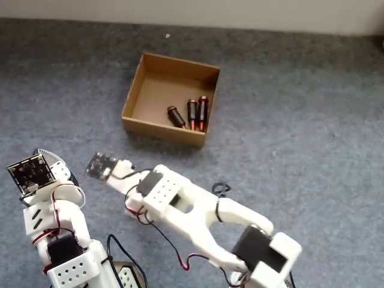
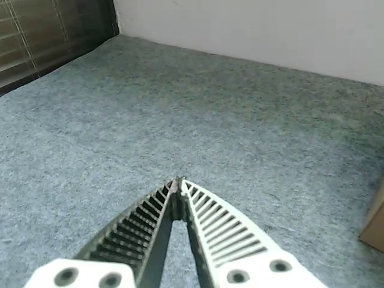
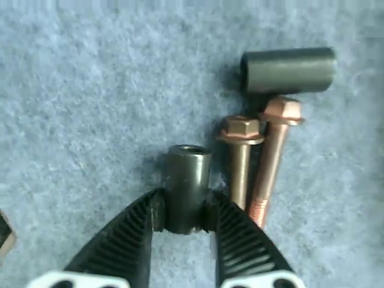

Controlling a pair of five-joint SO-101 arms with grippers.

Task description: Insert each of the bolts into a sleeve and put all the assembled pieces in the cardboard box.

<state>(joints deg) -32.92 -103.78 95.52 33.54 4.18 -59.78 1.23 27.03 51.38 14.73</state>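
Progress-wise, three assembled pieces (image 1: 192,114) already lie in the cardboard box (image 1: 135,96), and nearer on the carpet the right claw (image 3: 183,213) pinches one sleeve (image 3: 187,174) beside two loose bolts (image 3: 240,156) and a second sleeve (image 3: 288,71), left claw (image 2: 178,183) closed, empty.

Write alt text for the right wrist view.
The right gripper clamps a dark sleeve between its fingers on grey carpet. A short copper bolt and a longer bolt lie beside it, with a second sleeve lying crosswise beyond their heads.
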